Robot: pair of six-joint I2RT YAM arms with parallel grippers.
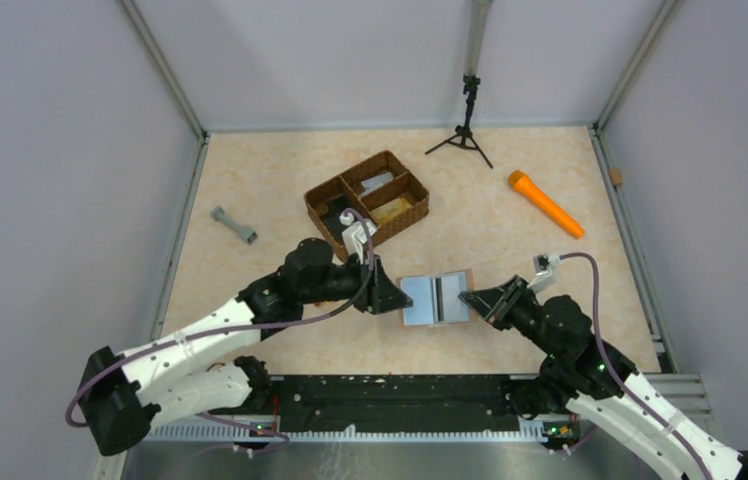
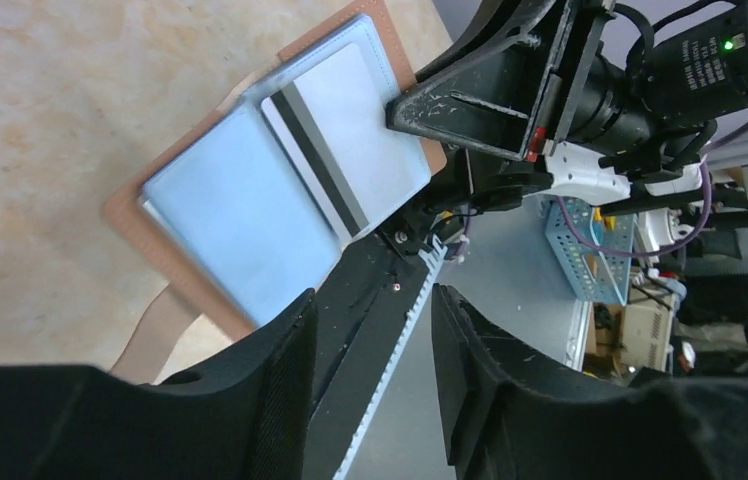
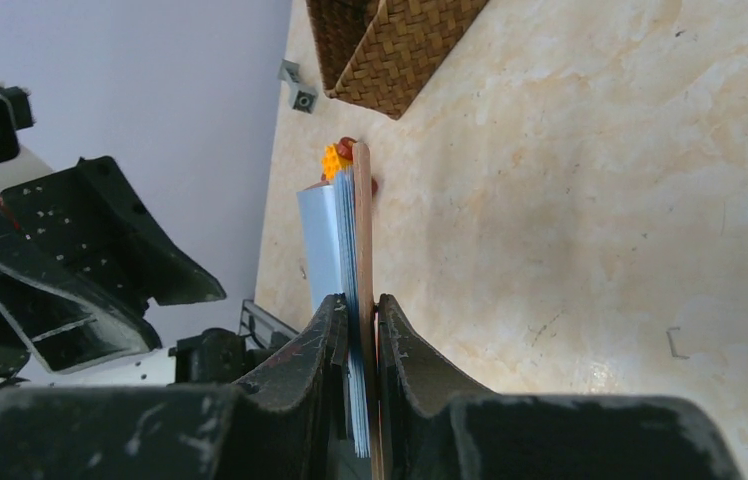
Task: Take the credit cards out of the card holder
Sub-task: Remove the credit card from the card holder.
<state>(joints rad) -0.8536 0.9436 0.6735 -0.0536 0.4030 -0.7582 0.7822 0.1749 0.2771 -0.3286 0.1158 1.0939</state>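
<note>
Plainly, little is done: above the table [image 1: 510, 230] the card holder [image 1: 435, 298] hangs spread open, my right claw [image 3: 355, 312] clenched on its right edge, my left claw [image 2: 370, 305] released and empty just beside its left edge. A striped card [image 2: 350, 130] sits in its sleeve, undrawn; others may hide beneath it

the card holder [image 1: 435, 298] is spread open, its pale blue-grey inside facing up and its tan-brown cover showing round the rim. it is held up over the middle of the table, toward the near edge. a pale card [image 2: 350, 120] with a dark stripe shows in one half. my right fingers [image 3: 410, 350] pinch the holder's right edge.
</note>
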